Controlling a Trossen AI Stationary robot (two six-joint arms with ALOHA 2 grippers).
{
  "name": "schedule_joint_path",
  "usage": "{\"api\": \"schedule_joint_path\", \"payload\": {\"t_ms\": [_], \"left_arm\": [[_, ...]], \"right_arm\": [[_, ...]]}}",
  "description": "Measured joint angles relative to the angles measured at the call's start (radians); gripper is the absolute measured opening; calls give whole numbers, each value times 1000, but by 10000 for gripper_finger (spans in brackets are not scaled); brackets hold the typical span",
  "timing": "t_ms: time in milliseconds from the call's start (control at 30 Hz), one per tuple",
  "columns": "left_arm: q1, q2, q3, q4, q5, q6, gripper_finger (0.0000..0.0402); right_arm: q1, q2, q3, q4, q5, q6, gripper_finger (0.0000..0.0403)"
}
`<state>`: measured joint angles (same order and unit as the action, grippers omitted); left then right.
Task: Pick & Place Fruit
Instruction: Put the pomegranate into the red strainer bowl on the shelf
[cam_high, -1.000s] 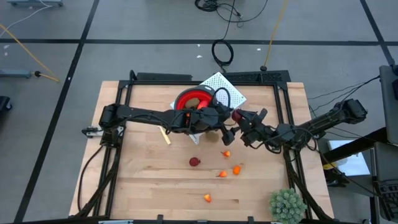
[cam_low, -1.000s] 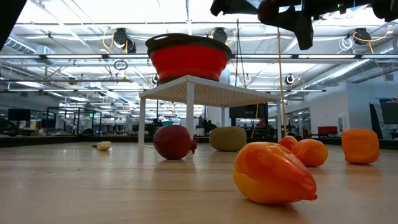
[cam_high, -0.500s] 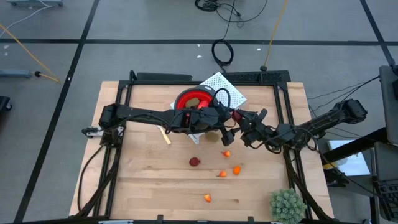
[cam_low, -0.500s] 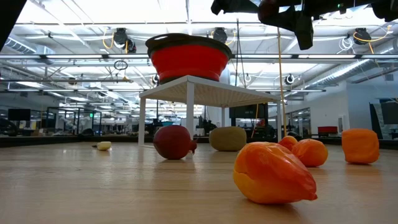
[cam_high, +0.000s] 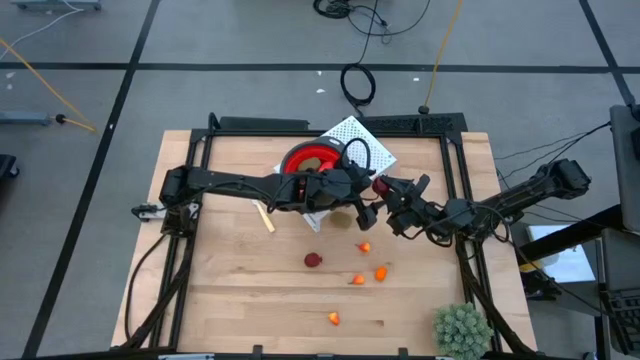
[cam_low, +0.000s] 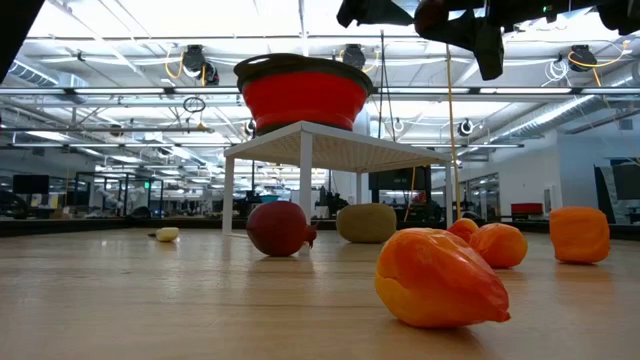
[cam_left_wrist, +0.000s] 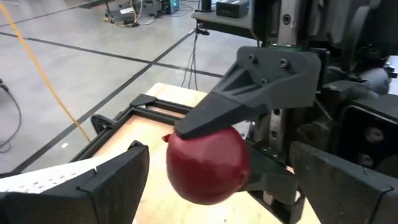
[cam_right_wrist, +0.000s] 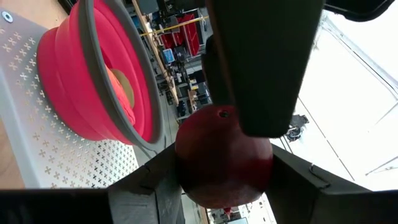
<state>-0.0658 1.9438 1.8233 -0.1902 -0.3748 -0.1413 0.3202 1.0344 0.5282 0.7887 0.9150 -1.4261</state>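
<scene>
The right gripper is clamped on a dark red ball, holding it up off the table just beside the red bowl on its white perforated stand. The left gripper faces it with its fingers spread wide apart, the ball sitting just ahead between them but untouched. Below both grippers, another dark red ball and several orange pieces lie scattered on the wooden table.
</scene>
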Motion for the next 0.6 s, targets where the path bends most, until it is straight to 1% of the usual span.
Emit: {"api": "schedule_joint_path", "payload": {"t_ms": [233,433,600], "left_arm": [[1,10,0,5,-80,13,381],[7,50,-2,17,-88,-1,381],[13,49,-2,29,-102,-45,381]], "right_arm": [[0,0,0,0,-4,0,180],[1,1,0,-4,-29,0,180],[2,15,0,-6,-28,1,180]]}}
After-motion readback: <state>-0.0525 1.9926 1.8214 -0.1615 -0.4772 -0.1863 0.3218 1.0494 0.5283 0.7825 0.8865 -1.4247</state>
